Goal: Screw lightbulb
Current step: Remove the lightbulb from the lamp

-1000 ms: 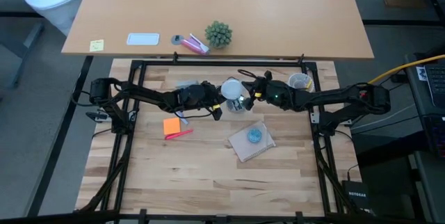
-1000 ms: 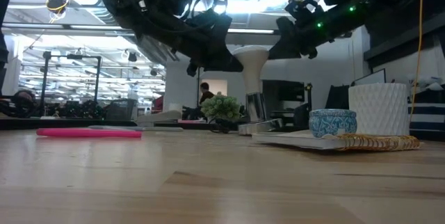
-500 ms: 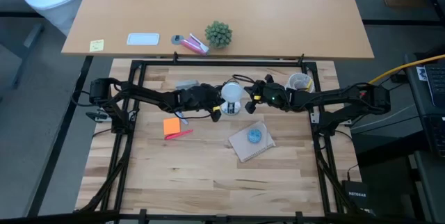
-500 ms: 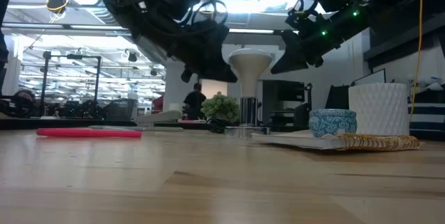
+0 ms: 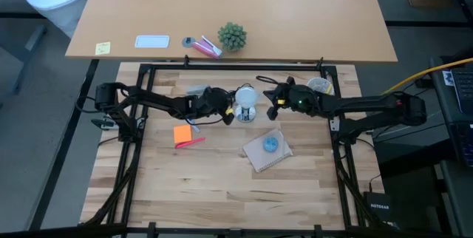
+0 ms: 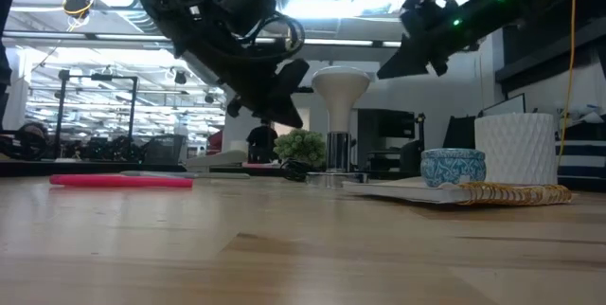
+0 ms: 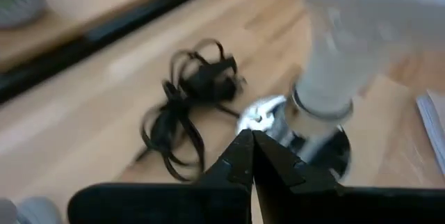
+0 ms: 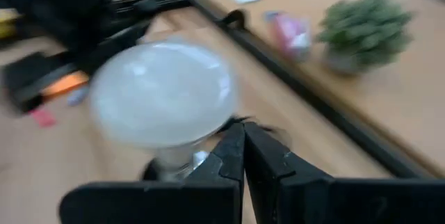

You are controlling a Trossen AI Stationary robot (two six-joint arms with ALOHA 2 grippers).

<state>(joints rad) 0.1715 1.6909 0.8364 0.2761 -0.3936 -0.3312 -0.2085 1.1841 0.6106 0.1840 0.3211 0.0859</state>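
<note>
Two dark arms are seen reaching toward the middle of the butcher-block table (image 5: 222,186) from opposite sides. At the far left of the low view a pink marker (image 6: 121,180) is laid flat on the wood; from above it is found beside an orange sticky pad (image 5: 182,132). The left gripper (image 5: 228,111) is held just left of the lightbulb (image 5: 245,97), its fingers pressed tightly together with nothing between them; in the left wrist view the closed tips (image 7: 252,142) are pointed at the shiny metal socket (image 7: 295,130), and a coiled black cord (image 7: 188,102) is seen lying on the table beside it. The lightbulb (image 6: 340,84) is seen standing upright with its screw base down in the socket (image 6: 331,174), free of both grippers. The right gripper (image 5: 270,108) is positioned just right of the bulb, likewise clenched on nothing, with the frosted globe (image 8: 161,93) filling its wrist view close ahead. Further right, a small blue round object (image 5: 270,144) is set on a spiral-bound notebook (image 5: 260,158), and a white textured cup (image 6: 516,149) is seen behind it.
</note>
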